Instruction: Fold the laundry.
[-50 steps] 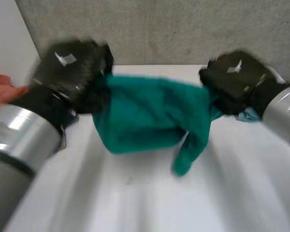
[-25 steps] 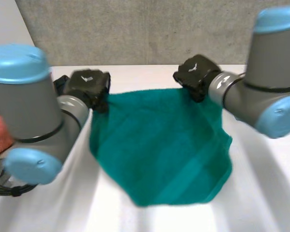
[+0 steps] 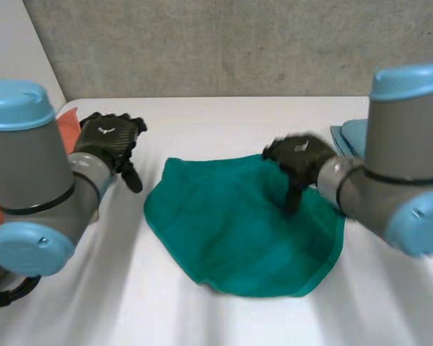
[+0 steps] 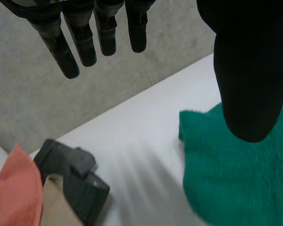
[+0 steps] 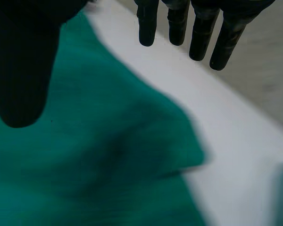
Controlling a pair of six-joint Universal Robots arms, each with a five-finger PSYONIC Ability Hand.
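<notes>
We see the orange cloth [image 3: 66, 121] mostly behind the left arm [image 3: 29, 180], cut by the edge. The right arm [image 3: 397, 180] hides most of a light-blue item [image 3: 346, 134]. We can't tell whether the right hand [image 3: 297, 157] touches the green towel [image 3: 231, 223] below it.

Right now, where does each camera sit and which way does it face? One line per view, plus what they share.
Head view: between and behind the arms, looking down at the white table and green towel; both arms, left hand and right hand show.
Left wrist view: on the left wrist, looking along the open left hand at the towel's corner and an orange cloth.
Right wrist view: on the right wrist, looking along the open right hand onto the towel.
Shared: all three show towel and table.
</notes>
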